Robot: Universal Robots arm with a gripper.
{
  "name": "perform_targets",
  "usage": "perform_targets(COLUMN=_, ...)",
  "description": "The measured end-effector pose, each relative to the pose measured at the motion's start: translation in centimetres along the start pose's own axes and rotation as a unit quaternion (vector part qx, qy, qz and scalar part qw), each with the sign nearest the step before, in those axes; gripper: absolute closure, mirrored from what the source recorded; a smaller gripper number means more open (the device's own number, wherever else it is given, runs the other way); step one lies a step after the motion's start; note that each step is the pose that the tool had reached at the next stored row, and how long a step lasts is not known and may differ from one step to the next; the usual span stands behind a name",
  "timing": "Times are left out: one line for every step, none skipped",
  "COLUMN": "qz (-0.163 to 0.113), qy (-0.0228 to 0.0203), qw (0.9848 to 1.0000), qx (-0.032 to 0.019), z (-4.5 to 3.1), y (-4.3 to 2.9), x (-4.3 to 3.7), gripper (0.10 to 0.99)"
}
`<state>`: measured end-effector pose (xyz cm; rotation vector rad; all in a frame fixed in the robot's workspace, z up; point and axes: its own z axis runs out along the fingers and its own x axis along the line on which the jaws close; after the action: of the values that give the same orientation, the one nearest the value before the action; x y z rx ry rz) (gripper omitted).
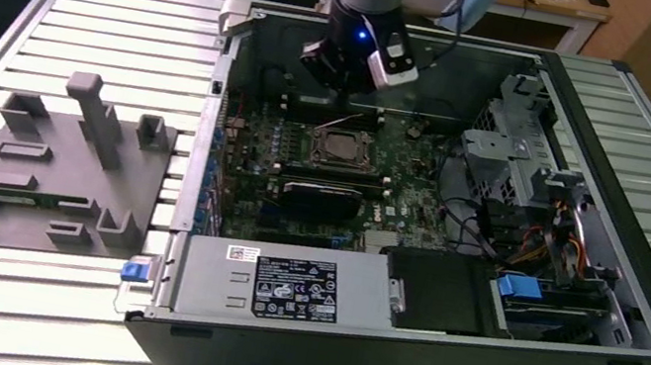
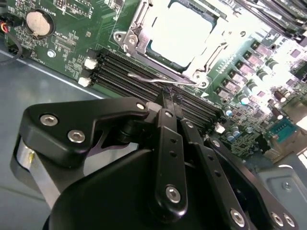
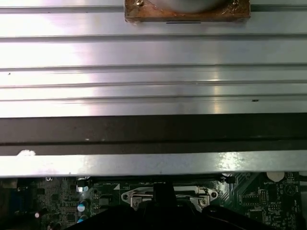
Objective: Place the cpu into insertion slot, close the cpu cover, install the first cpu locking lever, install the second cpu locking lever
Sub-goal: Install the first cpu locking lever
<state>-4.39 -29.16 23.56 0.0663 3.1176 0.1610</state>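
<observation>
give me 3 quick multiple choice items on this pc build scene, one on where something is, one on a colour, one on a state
1. Where is the gripper?
A. over the grey fixture tray
B. inside the open case, beside the CPU socket
C. outside the case

2. What colour is the motherboard?
A. green
B. red
C. white

3. How does the cpu lie?
A. held in the gripper
B. on the tray
C. in the socket with the cpu cover down around it

Key: 1 B, its tip sits by the socket's lever wire; 2 A, green board; 3 C, the frame surrounds the pale chip.
</observation>
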Motion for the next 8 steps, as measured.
perform_targets(qz=0.000, qy=0.0000, qw=1.0000, qx=0.0000, z=0.05, y=0.00, x=-0.07, gripper=0.980)
perform_targets(qz=0.000, qy=0.0001, qw=1.0000, qx=0.0001, z=0.05, y=0.00, x=-0.09, gripper=0.980)
perform_targets(qz=0.000, qy=0.0000, qw=1.0000, qx=0.0001, z=0.05, y=0.00, x=-0.10, gripper=0.980)
perform_targets(qz=0.000, qy=0.0000, qw=1.0000, qx=0.0000, z=0.06, y=0.00, x=-0.11, gripper=0.980)
perform_targets(qz=0.000, qy=0.0000, qw=1.0000, qx=-0.0001, z=0.07, y=0.00, x=-0.14, gripper=0.980)
perform_targets(qz=0.000, qy=0.0000, qw=1.0000, qx=-0.0001, z=0.11, y=0.00, x=-0.19, gripper=0.980)
perform_targets(qz=0.000, qy=0.0000, qw=1.0000, qx=-0.0001, z=0.18, y=0.00, x=-0.28, gripper=0.980)
perform_targets(qz=0.000, qy=0.0001, qw=1.0000, qx=0.0000, z=0.25, y=0.00, x=-0.40, gripper=0.980)
